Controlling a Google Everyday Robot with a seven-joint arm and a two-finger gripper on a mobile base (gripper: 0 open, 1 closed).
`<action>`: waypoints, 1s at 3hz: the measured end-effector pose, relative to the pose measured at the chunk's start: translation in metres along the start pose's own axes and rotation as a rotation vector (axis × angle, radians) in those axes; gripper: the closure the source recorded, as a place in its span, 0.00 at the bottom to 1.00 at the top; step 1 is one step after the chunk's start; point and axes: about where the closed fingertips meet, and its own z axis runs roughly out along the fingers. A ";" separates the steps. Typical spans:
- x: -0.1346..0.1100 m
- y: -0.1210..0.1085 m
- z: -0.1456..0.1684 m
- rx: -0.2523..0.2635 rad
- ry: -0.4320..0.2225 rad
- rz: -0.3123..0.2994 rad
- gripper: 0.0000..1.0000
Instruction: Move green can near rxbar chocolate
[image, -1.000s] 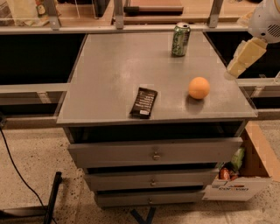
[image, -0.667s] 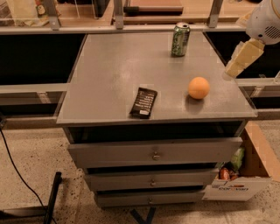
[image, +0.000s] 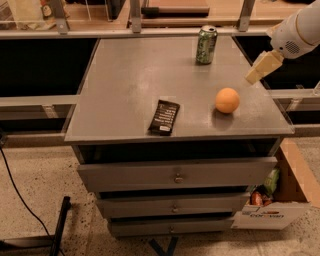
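Grey worktop (image: 130, 85) of a drawer cabinet (image: 175, 176), on which we find all three loose items. A cardboard box (image: 292, 197) stands on the floor at the cabinet's right side. The robot's arm enters from the upper right. Its gripper (image: 263, 67) hangs over the worktop's right edge, touching nothing, to the right of the can and behind the ball. We cannot tell whether the jaws are apart or together, but they carry nothing. The snack bar (image: 164, 117) lies flat near the front edge, a little left of centre. The green can (image: 206, 45) stands upright near the back edge, well apart from the bar, so we judge that the move has not yet begun. The orange ball (image: 227, 100) rests on the right half, nearer the front than the can. It sits just off the line from can to bar, so we judge that the can should pass on its left, since a ball rolls at the slightest nudge.
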 end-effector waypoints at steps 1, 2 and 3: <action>0.000 0.000 0.000 0.000 0.000 0.000 0.00; -0.009 0.001 0.028 0.018 0.017 0.008 0.00; -0.025 -0.009 0.054 0.046 -0.037 0.045 0.00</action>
